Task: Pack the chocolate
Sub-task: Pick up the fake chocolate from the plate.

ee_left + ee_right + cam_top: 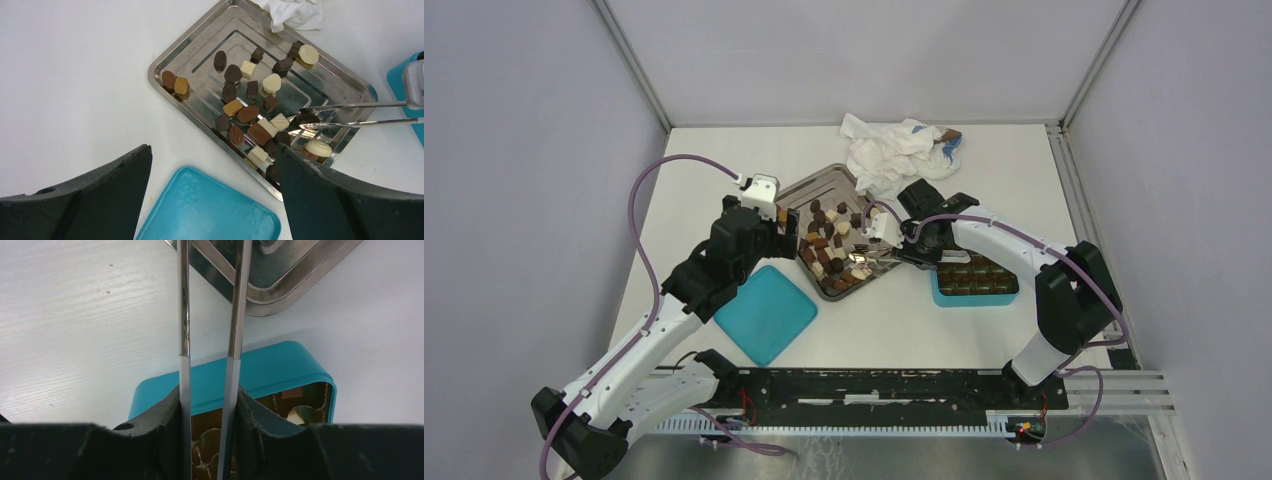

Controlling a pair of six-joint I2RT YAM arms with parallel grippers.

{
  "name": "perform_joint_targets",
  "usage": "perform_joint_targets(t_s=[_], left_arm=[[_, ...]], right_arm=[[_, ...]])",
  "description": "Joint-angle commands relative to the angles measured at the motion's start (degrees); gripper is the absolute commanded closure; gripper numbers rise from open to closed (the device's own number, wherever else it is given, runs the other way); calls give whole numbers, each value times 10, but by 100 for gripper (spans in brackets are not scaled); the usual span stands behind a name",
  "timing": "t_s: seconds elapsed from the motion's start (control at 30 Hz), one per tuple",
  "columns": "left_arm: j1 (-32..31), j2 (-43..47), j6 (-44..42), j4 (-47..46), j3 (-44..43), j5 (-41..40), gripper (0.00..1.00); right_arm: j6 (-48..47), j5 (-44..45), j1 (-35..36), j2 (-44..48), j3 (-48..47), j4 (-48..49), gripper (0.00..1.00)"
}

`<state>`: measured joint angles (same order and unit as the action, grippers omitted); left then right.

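Note:
The chocolate [248,114] is several small dark, light brown and cream pieces scattered in a steel tray [165,57], which also shows in the top view [824,178]. My right gripper [209,400] is shut on metal tweezers [350,106] that reach into the tray. A dark piece [307,118] lies between their tips; whether it is pinched I cannot tell. The tips are out of the right wrist view. My left gripper [214,150] stands open and holds nothing, above the tray's near edge and a teal lid [210,210].
An open teal box [974,280] with paper cups and some chocolates sits right of the tray, under my right wrist [265,370]. A crumpled white cloth [894,150] with blue marks lies behind the tray. The teal lid [766,312] rests flat at front left.

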<state>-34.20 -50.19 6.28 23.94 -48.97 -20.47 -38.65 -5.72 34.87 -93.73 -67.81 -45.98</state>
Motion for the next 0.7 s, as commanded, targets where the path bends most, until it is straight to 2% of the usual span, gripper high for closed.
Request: perform_joint_targets(t_s=[0.0, 0.17, 0.27, 0.67], left_arm=[[3, 9, -28, -18, -1, 3, 3], [2, 9, -29, -17, -1, 2, 3], [2, 9, -29, -18, -1, 3, 3], [3, 7, -29, -17, -1, 1, 3]], right_arm=[[8, 7, 3, 2, -25, 2, 67], [10, 6, 3, 14, -25, 3, 85], [13, 2, 4, 28, -24, 4, 99], [18, -36, -15, 69, 1, 17, 100]])
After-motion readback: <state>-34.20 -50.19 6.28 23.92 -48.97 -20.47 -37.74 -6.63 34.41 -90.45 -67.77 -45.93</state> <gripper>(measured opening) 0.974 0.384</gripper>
